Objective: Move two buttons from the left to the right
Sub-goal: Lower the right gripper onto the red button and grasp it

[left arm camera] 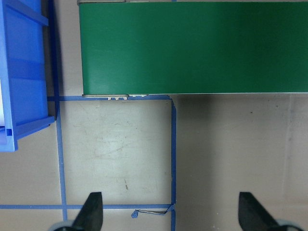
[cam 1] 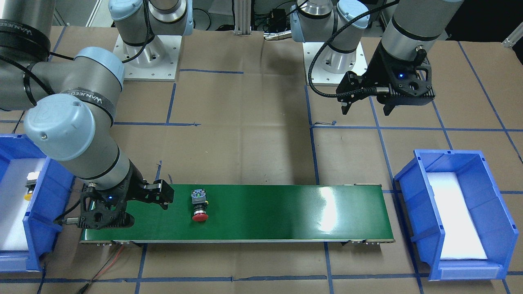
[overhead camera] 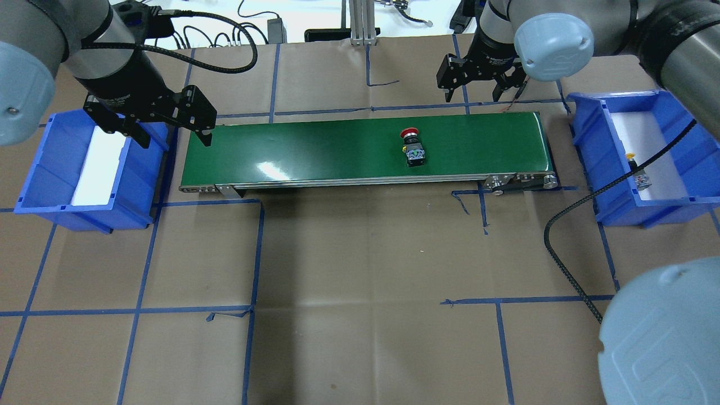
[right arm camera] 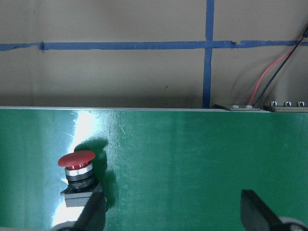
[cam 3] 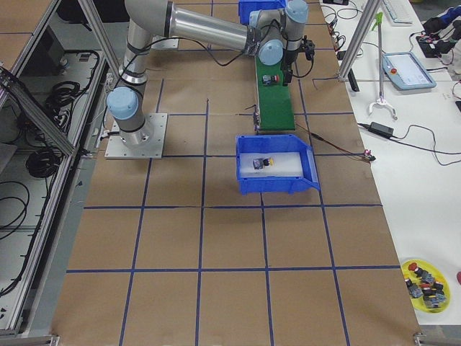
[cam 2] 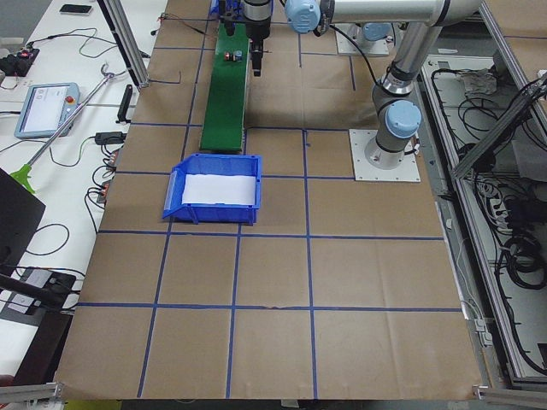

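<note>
On the table: green conveyor belt [overhead camera: 337, 152], right blue bin [overhead camera: 593, 169] at its right end. Left gripper [overhead camera: 173, 136] spread wide, empty, above table beside belt's left end. Right gripper [overhead camera: 472, 94] spread wide, empty, near red button [overhead camera: 412, 147], which lies on belt's right half. Yellow button [overhead camera: 637, 169] lies inside right blue bin

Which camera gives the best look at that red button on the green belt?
Exterior front-facing: the red button lies whole and unblocked. Right wrist view is closer but crops its body; overhead shows it smaller; side views show specks; left wrist view misses it.
</note>
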